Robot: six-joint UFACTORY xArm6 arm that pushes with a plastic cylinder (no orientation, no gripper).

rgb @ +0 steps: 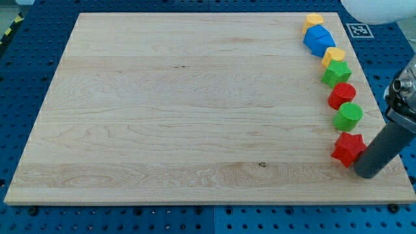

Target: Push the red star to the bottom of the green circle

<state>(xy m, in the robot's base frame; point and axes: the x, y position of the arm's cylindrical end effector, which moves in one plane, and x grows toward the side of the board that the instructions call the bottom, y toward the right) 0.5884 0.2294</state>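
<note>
Gripperless, holding nothing, my tip [365,174] rests at the lower right of the frame, touching the red star [348,149] just below the green circle [349,116]; the star looks light, rigid, slide-prone, best nudged on a flat side.

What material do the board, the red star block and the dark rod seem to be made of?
The pale wooden board looks like unvarnished or matt wood: grain lines and plank seams show. The red star block seems to be painted wood or plastic, with a smooth, even colour. The dark rod, my tip, looks like matt black plastic or rubber; I cannot tell which.
</note>
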